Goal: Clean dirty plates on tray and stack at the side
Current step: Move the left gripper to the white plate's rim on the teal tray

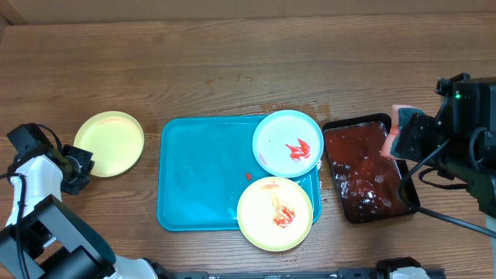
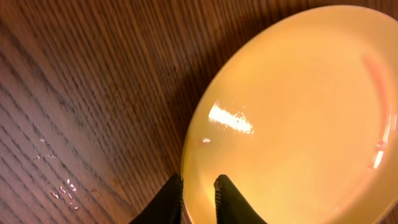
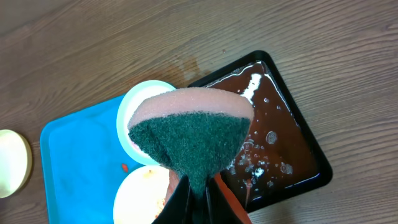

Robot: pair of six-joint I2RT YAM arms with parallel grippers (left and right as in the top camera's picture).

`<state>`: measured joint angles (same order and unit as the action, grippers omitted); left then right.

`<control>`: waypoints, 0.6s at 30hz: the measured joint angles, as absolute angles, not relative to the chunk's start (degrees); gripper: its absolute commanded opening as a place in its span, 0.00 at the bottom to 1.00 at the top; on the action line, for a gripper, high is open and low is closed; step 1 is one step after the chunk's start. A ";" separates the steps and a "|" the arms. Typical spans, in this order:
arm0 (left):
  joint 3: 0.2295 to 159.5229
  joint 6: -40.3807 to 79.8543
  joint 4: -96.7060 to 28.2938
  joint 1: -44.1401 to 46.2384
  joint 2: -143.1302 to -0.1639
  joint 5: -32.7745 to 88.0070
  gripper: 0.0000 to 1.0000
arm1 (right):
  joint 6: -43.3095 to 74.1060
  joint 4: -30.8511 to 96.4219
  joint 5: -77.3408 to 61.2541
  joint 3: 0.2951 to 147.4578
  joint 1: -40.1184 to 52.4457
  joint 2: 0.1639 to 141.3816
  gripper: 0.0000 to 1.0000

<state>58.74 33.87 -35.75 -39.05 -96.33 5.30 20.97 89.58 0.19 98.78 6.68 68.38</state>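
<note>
A clean pale yellow-green plate (image 1: 109,142) lies on the wood left of the turquoise tray (image 1: 194,178). My left gripper (image 1: 82,164) sits at its near rim. In the left wrist view the fingers of my left gripper (image 2: 199,186) stand slightly open astride the rim of that plate (image 2: 298,118), with a gap on the inner side. On the tray's right end are a light blue plate (image 1: 287,142) and a yellow-green plate (image 1: 274,213), both smeared red. My right gripper (image 3: 198,193) is shut on a pink-and-green sponge (image 3: 189,134), held above the dark tray.
A dark brown-black tray (image 1: 356,121) of reddish liquid stands right of the turquoise tray, seen also in the right wrist view (image 3: 303,124). Small red drips mark the turquoise tray near the plates. Bare wood surrounds everything.
</note>
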 measured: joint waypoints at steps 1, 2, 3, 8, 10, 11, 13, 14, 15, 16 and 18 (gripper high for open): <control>58.74 33.67 -36.03 -39.05 -96.33 5.32 0.29 | 20.97 89.58 0.21 98.78 6.68 68.38 0.04; 58.74 33.54 -36.23 -39.05 -96.31 5.39 0.32 | 20.97 89.58 0.21 98.78 6.68 68.38 0.04; 58.74 33.15 -36.25 -39.03 -96.33 5.58 0.34 | 20.95 89.58 0.21 98.78 6.68 68.38 0.04; 58.74 30.87 -36.25 -37.28 -96.31 6.92 0.37 | 21.21 89.65 0.19 98.78 6.68 68.55 0.04; 58.74 29.26 -36.25 -34.44 -96.07 7.14 0.37 | 21.69 89.97 0.19 98.78 6.68 69.12 0.04; 58.74 28.47 -36.18 -33.01 -95.94 7.16 0.37 | 21.89 90.11 0.19 98.78 6.68 69.41 0.04; 58.74 26.89 -36.01 -29.06 -95.46 7.29 0.37 | 22.28 90.43 0.19 98.78 6.68 70.52 0.04; 58.74 26.13 -35.90 -26.50 -95.13 7.33 0.38 | 22.46 90.61 0.19 98.78 6.68 71.22 0.04; 58.74 25.43 -35.73 -24.03 -94.78 7.35 0.38 | 22.50 90.65 0.19 98.78 6.68 71.90 0.04; 58.74 24.82 -35.55 -21.39 -94.41 7.38 0.38 | 22.52 90.63 0.21 98.78 6.68 72.73 0.04; 58.78 23.70 -35.16 -16.19 -93.76 7.46 0.38 | 22.50 90.61 0.19 98.78 6.68 74.04 0.04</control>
